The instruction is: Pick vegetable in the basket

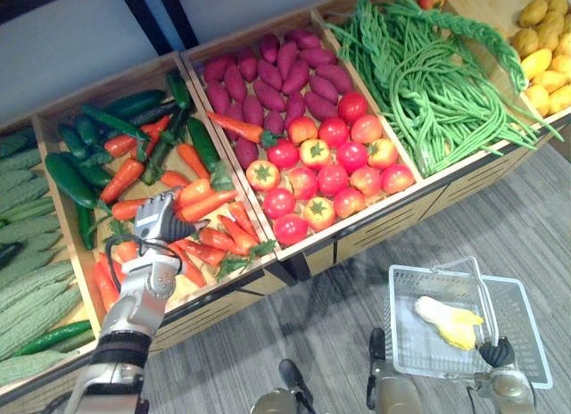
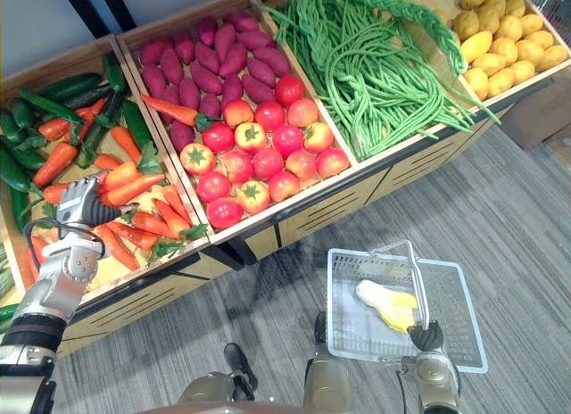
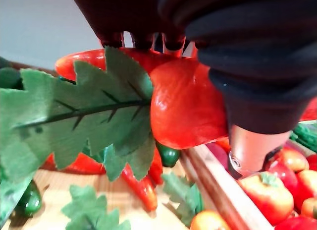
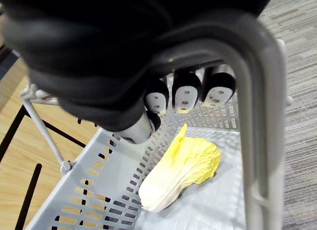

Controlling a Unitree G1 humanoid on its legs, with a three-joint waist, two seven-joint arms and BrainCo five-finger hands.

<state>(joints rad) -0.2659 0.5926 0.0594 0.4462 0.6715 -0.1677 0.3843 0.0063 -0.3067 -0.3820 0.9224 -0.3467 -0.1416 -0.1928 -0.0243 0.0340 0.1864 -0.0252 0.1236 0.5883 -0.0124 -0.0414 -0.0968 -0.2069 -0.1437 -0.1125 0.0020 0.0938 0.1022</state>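
Produce bins fill the head views. The left hand (image 1: 159, 219) is lowered into the carrot bin (image 1: 234, 280), among loose carrots (image 1: 207, 202) and beside the tomatoes (image 1: 332, 178) in the next bin. The basket (image 1: 406, 329) hangs low over the floor, well apart from that bin, with the right hand (image 1: 496, 353) at its near edge and a pale yellow cabbage (image 1: 451, 323) lying inside. In the right eye view, the left hand's dark tips point toward the wooden divider (image 2: 192, 219). In the left wrist view, the fingers (image 3: 173, 41) curl down over two carrots lying together with the thumb pressed against their opposite side, so the hand appears clamped on both. A green leaf (image 3: 84, 116) fans off one carrot's end and covers other carrots below it. In the right wrist view, the fingers (image 4: 185, 93) are wrapped round the basket's grey handle (image 4: 257, 121), gripping it, and the cabbage sits on the perforated floor below. The step in hand is judged to be the lift-out. Confirm firm contact on both sides of the carrots before raising them. Lift straight up so that the leaf clears its neighbours and the divider. Carry them across with the carrots level. Hold the basket steady and release over bare floor beside the cabbage, not onto it.
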